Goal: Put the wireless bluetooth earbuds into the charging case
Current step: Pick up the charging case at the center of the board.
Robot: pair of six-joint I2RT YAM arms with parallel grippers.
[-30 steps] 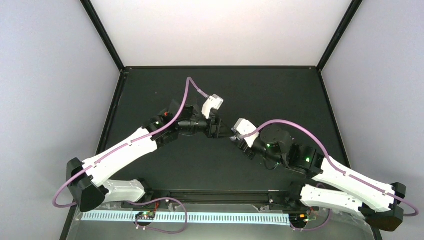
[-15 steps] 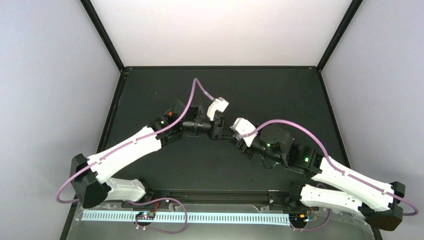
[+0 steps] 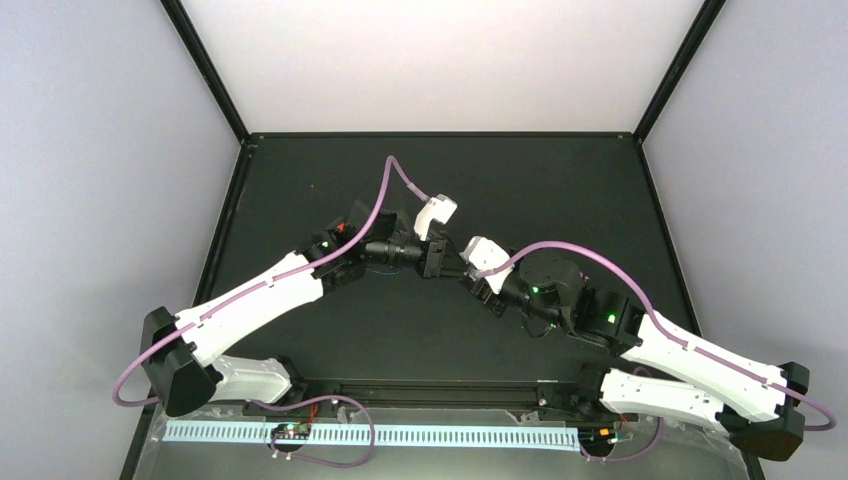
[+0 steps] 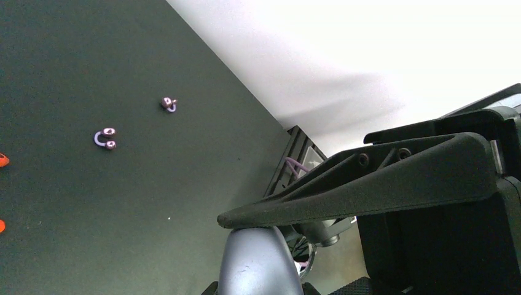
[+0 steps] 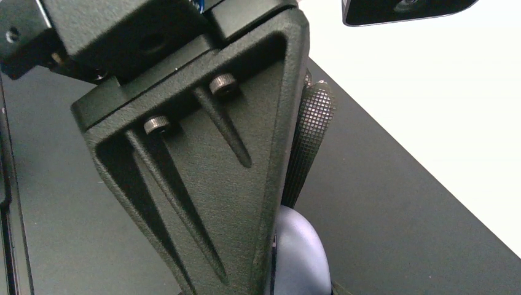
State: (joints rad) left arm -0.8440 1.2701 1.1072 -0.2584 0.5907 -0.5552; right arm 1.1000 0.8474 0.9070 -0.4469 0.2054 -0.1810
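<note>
Opening the case point(image 4: 253, 263), I judge: left hand point(image 3: 447, 264) pinches it narrowly (grip of right hand point(image 3: 467, 276) unclear); next, pry it open.

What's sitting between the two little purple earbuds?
Nothing. In the left wrist view, only bare black table shows between the U-shaped purple earbud and the curled-up purple earbud.

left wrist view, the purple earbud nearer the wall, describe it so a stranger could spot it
On the dark table, find the diagonal edge against the white wall. Of two purple pieces near it, the purple earbud meant lies closer to that edge, curled tight, whereas the other purple earbud lies open like a U.
</note>
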